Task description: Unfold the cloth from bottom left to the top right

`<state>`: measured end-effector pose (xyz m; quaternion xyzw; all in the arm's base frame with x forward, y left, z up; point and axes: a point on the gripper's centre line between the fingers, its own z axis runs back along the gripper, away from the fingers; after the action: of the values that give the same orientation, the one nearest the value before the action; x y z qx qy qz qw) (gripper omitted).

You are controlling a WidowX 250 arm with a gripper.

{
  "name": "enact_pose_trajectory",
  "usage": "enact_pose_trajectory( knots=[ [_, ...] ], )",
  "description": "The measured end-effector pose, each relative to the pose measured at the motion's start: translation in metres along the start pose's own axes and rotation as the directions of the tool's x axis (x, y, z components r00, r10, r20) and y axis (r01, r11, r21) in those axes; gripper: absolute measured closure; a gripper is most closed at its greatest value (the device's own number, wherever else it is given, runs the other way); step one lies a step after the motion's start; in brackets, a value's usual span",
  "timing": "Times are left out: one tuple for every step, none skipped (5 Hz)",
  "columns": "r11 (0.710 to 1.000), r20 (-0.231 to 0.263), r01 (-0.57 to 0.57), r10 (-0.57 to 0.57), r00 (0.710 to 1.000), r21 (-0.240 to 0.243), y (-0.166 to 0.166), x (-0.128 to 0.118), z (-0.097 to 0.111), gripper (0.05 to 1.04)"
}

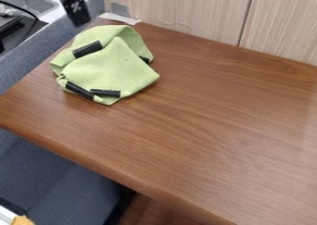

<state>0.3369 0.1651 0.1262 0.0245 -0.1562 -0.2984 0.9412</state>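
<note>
gripper is just off the top left of the cloth, so its bottom left's prob a reach across. can't tell if gripper's open tbh, but it's not holding anything

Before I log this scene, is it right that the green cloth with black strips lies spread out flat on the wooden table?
Not quite: the camera view shows the green cloth crumpled and folded over itself, not spread out flat. Its black strips and its place on the wooden table are as you say.
</note>
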Motion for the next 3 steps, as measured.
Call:
enact_pose_trajectory(
  knots=[
    [0.976,-0.089,-0.178,0.190,0.978,0.125,0.006,-0.023,0.003,0.083],
    [0.931,-0.122,-0.324,0.346,0.930,0.171,0.003,-0.037,-0.003,0.083],
    [0.877,-0.137,-0.432,0.464,0.875,0.208,0.002,-0.045,-0.003,0.083]
  ],
)
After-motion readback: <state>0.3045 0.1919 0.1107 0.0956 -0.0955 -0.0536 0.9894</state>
